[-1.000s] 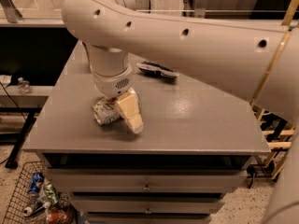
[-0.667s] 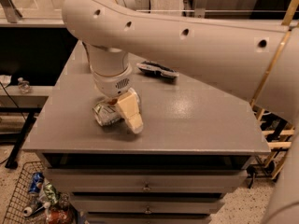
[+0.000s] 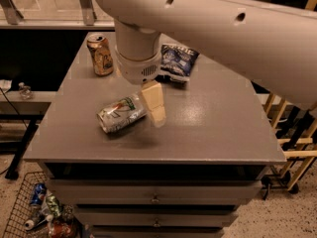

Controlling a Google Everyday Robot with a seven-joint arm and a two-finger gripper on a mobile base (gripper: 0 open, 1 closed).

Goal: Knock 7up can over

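Observation:
The 7up can, silver-white with green print and a small red mark, lies on its side near the front left of the grey table, its top end toward the front left. My gripper hangs from the big white arm directly to the right of the can, with a cream finger at the can's right end. A brown-gold can stands upright at the back left, apart from the gripper.
A dark blue snack bag lies at the back of the table behind the gripper. A wire basket with cans and bottles sits on the floor at the front left. Drawers are below the table's front edge.
My arm has moved higher and back. The brown-gold can now shows, and more of the blue bag. The 7up can lies on its side by the gripper as before.

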